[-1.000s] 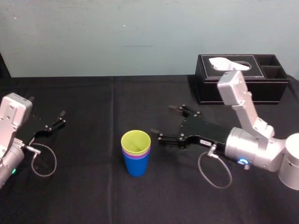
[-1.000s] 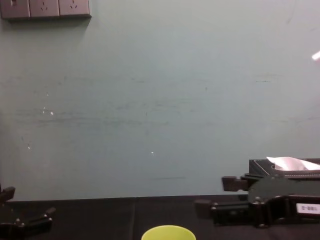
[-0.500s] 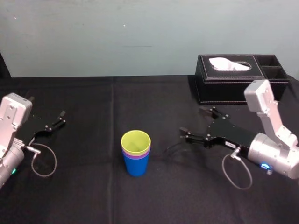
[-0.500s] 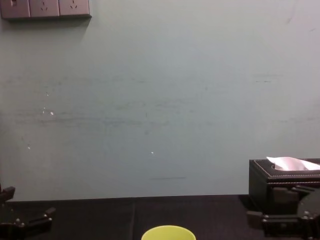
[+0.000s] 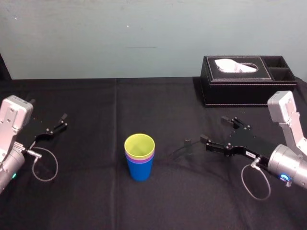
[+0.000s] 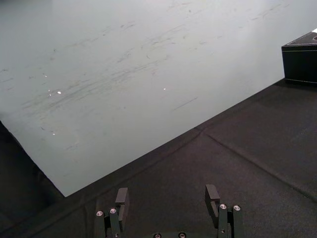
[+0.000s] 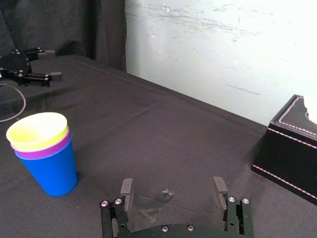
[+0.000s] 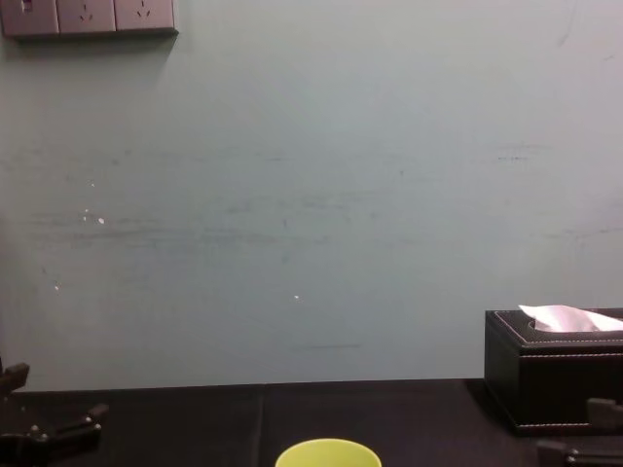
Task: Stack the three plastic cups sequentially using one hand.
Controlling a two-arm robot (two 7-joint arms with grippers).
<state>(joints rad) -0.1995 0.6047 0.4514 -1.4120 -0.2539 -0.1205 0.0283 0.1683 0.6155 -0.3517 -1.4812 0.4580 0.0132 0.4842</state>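
- Wall [image 5: 144,33]: pale green, across the top of the head view.
- Table [image 5: 158,100]: black cloth, over the lower two thirds of the head view.
- Box [image 5: 249,88]: black, at upper right of the head view, against the wall, with white tissue poking from its top; well apart from everything else.
- Right gripper [image 5: 213,129]: at right of centre in the head view, low over the table, pointing left toward the cups; fingers spread wide with nothing between them, seen also in the right wrist view [image 7: 172,185].
- Left gripper [image 5: 62,120]: at left edge of the head view, mid-height, parked near the cloth; fingers likewise parted and empty in the left wrist view [image 6: 167,193].
- Cups [image 5: 139,155]: one upright stack, just left of centre in the head view, well apart from both grippers.
- Blue cup [image 5: 140,171]: bottom of the stack, standing on the table.
- Purple cup [image 5: 139,160]: nested in the blue, a thin band showing.
- Lime cup [image 5: 139,145]: topmost, nested in the purple; rim at the bottom centre of the chest view [image 8: 328,453].
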